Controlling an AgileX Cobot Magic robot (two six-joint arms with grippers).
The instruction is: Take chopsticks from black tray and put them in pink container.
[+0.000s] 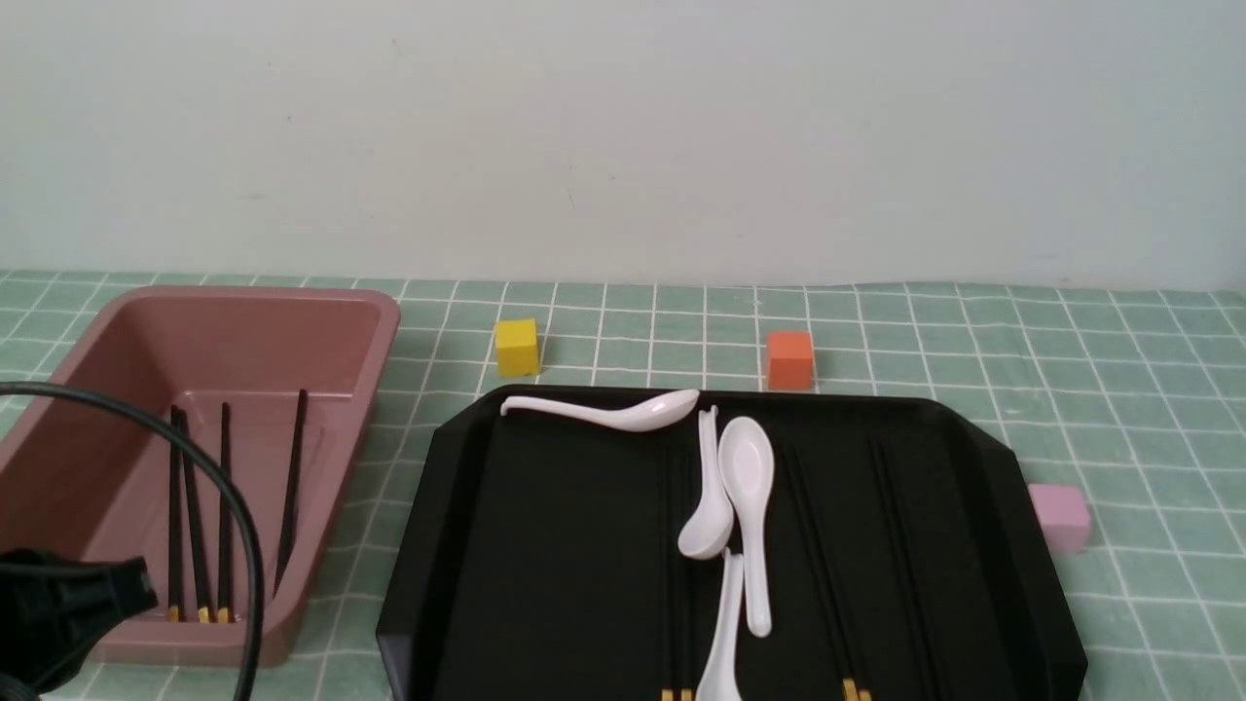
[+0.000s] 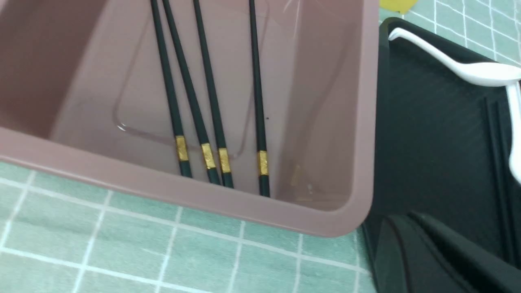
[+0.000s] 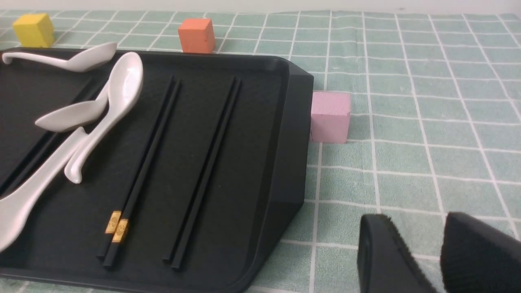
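The pink container [image 1: 243, 336] stands at the left with several chopsticks [image 1: 224, 506] lying in it, gold ends toward me; the left wrist view shows them [image 2: 211, 101] inside its rim [image 2: 203, 203]. My left gripper [image 1: 141, 584] hovers by the container's near corner, its fingers together [image 2: 407, 217] and holding nothing. The black tray [image 1: 545, 545] holds two pairs of chopsticks [image 3: 150, 150] right of the spoons. Another pair [image 1: 675, 695] lies partly under the spoons. My right gripper [image 3: 415, 221] stands open over the cloth, right of the tray [image 3: 252, 134]; the front view does not show it.
Several white spoons [image 1: 748, 487] lie on the tray's middle. Yellow cube [image 1: 517, 347] and orange cube [image 1: 789, 359] sit behind the tray. A pale pink cube [image 1: 1059, 516] touches its right edge. A black cable [image 1: 248, 545] loops over the container.
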